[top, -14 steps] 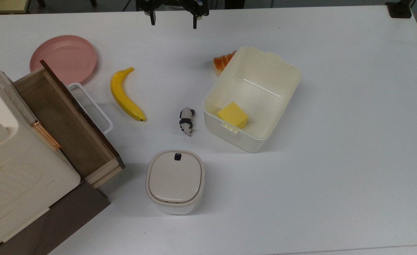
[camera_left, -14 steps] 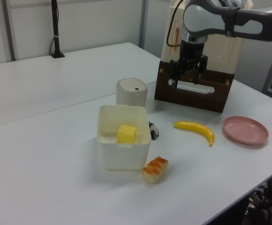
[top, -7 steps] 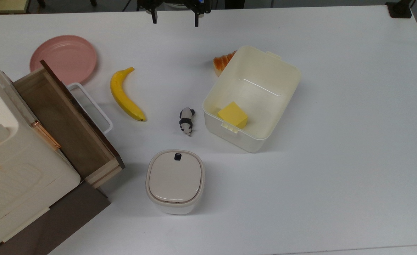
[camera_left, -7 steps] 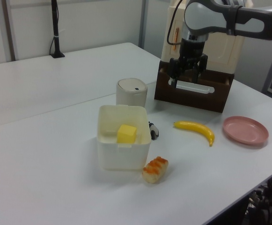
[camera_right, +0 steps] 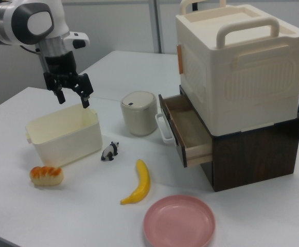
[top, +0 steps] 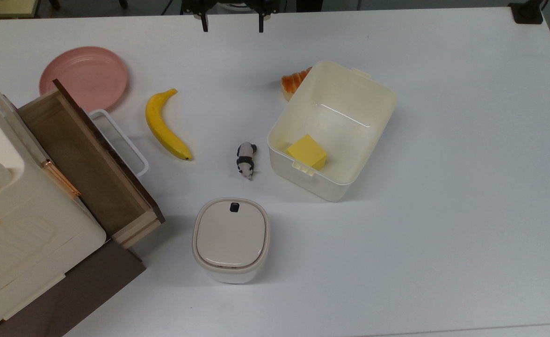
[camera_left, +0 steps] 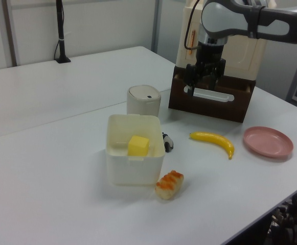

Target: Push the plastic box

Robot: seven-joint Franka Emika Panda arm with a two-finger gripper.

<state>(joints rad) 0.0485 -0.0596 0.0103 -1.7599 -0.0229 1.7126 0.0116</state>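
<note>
Cream-white plastic box (top: 332, 128) sat well below my open, empty gripper (top: 232, 25), and a high shove risked tipping it.

The table (top: 443, 234) is seen from straight overhead in the top view; it is viewed obliquely from two corners of the same side, at about 1 and 11 o'clock, by the left and right views. The plastic box (top: 333, 131) is shared by all 3.
</note>
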